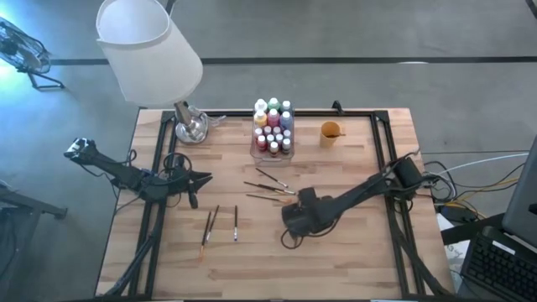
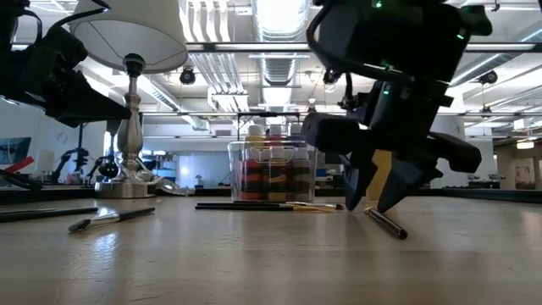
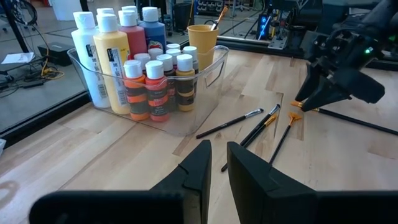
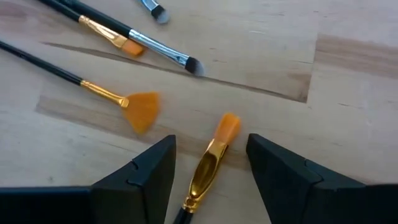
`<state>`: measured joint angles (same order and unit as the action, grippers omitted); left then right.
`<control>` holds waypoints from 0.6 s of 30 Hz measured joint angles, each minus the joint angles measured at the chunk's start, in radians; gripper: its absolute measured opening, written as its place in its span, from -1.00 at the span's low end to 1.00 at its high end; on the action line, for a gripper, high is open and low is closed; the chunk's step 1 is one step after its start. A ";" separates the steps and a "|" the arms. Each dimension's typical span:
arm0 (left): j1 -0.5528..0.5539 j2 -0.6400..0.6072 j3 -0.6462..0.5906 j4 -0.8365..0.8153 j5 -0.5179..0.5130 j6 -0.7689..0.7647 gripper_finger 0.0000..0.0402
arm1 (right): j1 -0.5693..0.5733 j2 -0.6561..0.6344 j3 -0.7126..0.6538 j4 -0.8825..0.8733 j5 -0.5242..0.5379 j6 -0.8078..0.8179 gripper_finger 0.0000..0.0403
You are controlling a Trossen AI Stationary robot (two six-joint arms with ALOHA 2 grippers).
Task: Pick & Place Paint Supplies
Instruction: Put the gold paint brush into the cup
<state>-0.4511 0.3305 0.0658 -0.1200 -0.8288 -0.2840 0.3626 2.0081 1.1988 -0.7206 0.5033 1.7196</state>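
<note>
the clear box [image 1: 273, 143] at the back of the table [image 1: 352, 260] holds many paint bottles [image 3: 144, 81]. the orange cup [image 1: 331, 131] holds one brush. about seven brushes lie on the table. the right pincer [image 4: 210, 163] is spread around an orange-tipped brush [image 4: 211, 158]. the left pincer [image 3: 214, 168] is almost pressed together, holding nothing.

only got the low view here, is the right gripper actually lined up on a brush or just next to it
Observer: Lined up. In the right wrist view the right gripper stands open, with an orange-tipped brush lying on the table between its fingers, clear of both.
Operator: how many brushes over by the left arm
Observer: From above, three brushes lie side by side just in front of the left gripper, which hovers above the table.
Operator: bottles all put away
Observer: Every paint bottle in view stands inside the clear box.
</note>
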 joint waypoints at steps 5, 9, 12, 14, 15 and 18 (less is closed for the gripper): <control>0.000 0.000 -0.001 0.004 0.000 0.000 -0.72 | -0.004 0.036 0.064 -0.070 -0.015 -0.018 -0.09; 0.000 0.000 -0.001 0.004 0.000 0.000 -0.71 | -0.005 0.036 0.082 -0.099 -0.032 -0.015 -0.19; 0.000 0.000 -0.001 0.005 0.000 0.000 -0.72 | -0.005 0.034 0.083 -0.103 -0.037 -0.015 -0.30; 0.000 0.000 -0.001 0.005 0.000 0.000 -0.72 | -0.005 0.033 0.080 -0.102 -0.048 -0.015 -0.39; 0.000 0.000 -0.001 0.005 0.000 0.000 -0.72 | -0.005 0.031 0.077 -0.102 -0.054 -0.015 -0.45; 0.000 0.000 -0.001 0.005 0.000 0.000 -0.71 | -0.005 0.030 0.070 -0.102 -0.061 -0.015 -0.61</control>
<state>-0.4513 0.3305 0.0650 -0.1145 -0.8287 -0.2841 0.3580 2.0377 1.2691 -0.8230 0.4419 1.7042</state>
